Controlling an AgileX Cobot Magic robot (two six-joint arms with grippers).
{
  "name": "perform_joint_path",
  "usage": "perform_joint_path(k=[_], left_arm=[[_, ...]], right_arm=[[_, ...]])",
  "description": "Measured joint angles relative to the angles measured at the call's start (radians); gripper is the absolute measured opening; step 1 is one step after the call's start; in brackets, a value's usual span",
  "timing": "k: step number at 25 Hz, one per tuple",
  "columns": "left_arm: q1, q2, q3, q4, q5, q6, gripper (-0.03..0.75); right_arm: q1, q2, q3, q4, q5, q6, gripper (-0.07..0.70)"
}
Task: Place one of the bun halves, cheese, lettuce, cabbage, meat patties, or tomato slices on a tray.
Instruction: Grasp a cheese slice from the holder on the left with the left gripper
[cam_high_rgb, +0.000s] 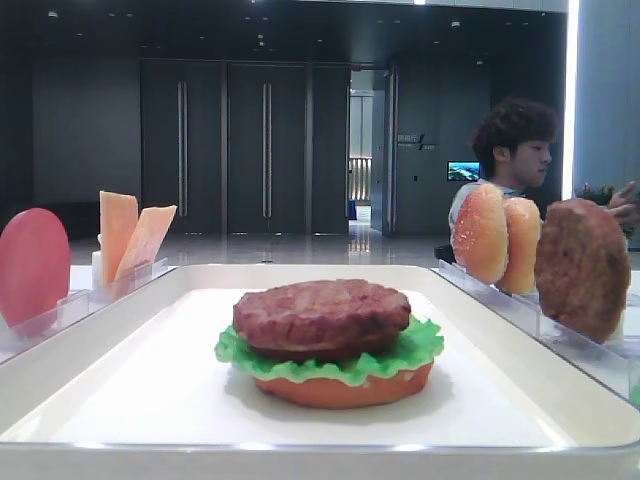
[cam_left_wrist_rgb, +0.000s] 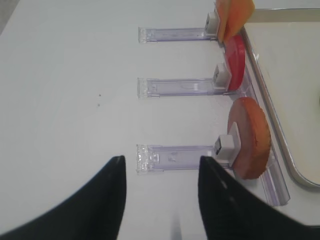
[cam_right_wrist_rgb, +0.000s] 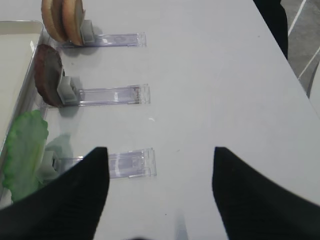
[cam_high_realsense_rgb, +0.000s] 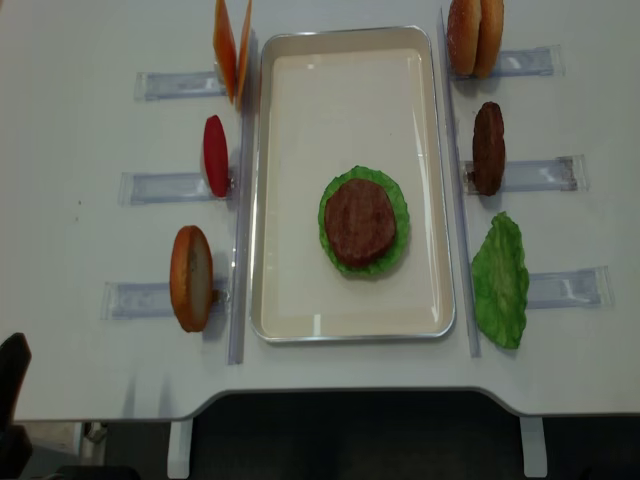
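On the white tray (cam_high_realsense_rgb: 255, 200) lies a stack: a bun half (cam_high_rgb: 345, 390) at the bottom, lettuce (cam_high_realsense_rgb: 395, 205) on it, and a meat patty (cam_high_realsense_rgb: 359, 221) on top. Left of the tray, cheese (cam_high_realsense_rgb: 232, 45), a tomato slice (cam_high_realsense_rgb: 215, 155) and a bun half (cam_high_realsense_rgb: 190, 278) stand in holders. On the right stand two bun halves (cam_high_realsense_rgb: 474, 37), a patty (cam_high_realsense_rgb: 488, 147) and a lettuce leaf (cam_high_realsense_rgb: 500, 280). My left gripper (cam_left_wrist_rgb: 161, 160) hovers open and empty over the table near the bun half (cam_left_wrist_rgb: 250, 137). My right gripper (cam_right_wrist_rgb: 160, 150) is open and empty beside the lettuce (cam_right_wrist_rgb: 25, 150). Cabbage is out of view.
Clear slotted holders (cam_high_realsense_rgb: 160, 185) lie on both sides of the tray, pointing outward across the white table. The table's front edge (cam_high_realsense_rgb: 330, 392) runs just below the tray. A person (cam_high_rgb: 515, 150) sits behind the table at the far right.
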Motion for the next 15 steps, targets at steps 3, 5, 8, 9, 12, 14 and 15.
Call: perform_joint_path(k=[3, 5, 8, 9, 12, 14, 15], left_arm=[[0.0, 0.0, 0.0, 0.0, 0.0, 0.0, 0.36], [0.0, 0.0, 0.0, 0.0, 0.0, 0.0, 0.36], [0.0, 0.0, 0.0, 0.0, 0.0, 0.0, 0.358], [0.0, 0.0, 0.0, 0.0, 0.0, 0.0, 0.358], [0.0, 0.0, 0.0, 0.0, 0.0, 0.0, 0.358], [0.0, 0.0, 0.0, 0.0, 0.0, 0.0, 0.358], [0.0, 0.0, 0.0, 0.0, 0.0, 0.0, 0.358]], right_arm=[[0.0, 0.0, 0.0, 0.0, 0.0, 0.0, 0.43], [0.0, 0.0, 0.0, 0.0, 0.0, 0.0, 0.427], [0.0, 0.0, 0.0, 0.0, 0.0, 0.0, 0.423], [0.0, 0.0, 0.0, 0.0, 0.0, 0.0, 0.423], [0.0, 0.0, 0.0, 0.0, 0.0, 0.0, 0.423], [0.0, 0.0, 0.0, 0.0, 0.0, 0.0, 0.423], [0.0, 0.0, 0.0, 0.0, 0.0, 0.0, 0.423]])
